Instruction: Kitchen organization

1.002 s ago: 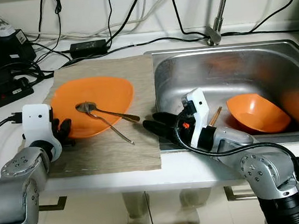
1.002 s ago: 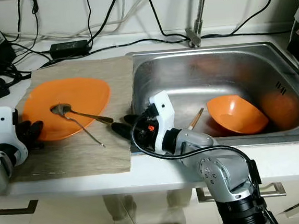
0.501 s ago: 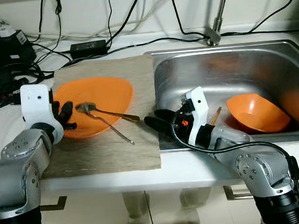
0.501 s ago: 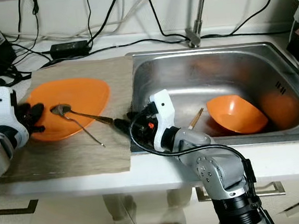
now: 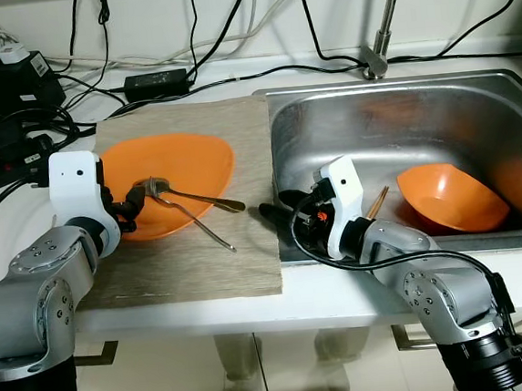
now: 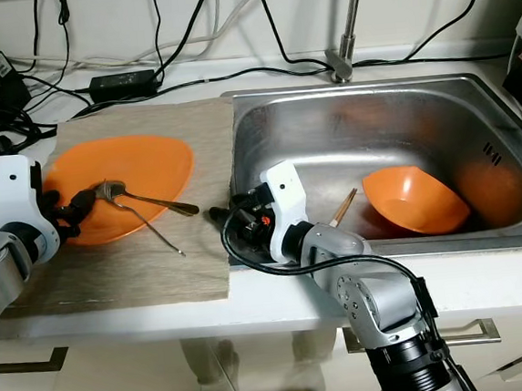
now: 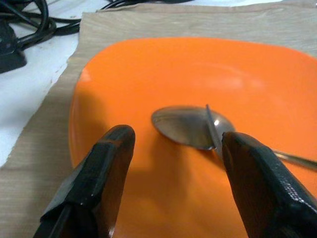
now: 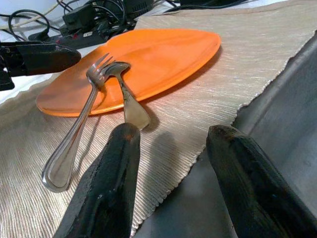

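Over the flat orange plate (image 5: 170,181) the way is barred by a steel spoon (image 7: 190,126) and a steel fork (image 8: 79,130) crossed on it, their handles trailing onto the beige woven mat (image 5: 239,252). The mat's near strip lies bare. Black cables and a power brick (image 5: 152,81) crowd the white counter behind. In the steel sink (image 5: 329,135), an orange bowl (image 5: 449,199) takes the right half; its left floor holds wooden chopsticks.

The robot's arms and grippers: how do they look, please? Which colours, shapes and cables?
Both arms are silver metal with round joints. Each wrist is a white housing with two long black fingers: left gripper, right gripper. A black cable loops along the right arm; red shows at its wrist.
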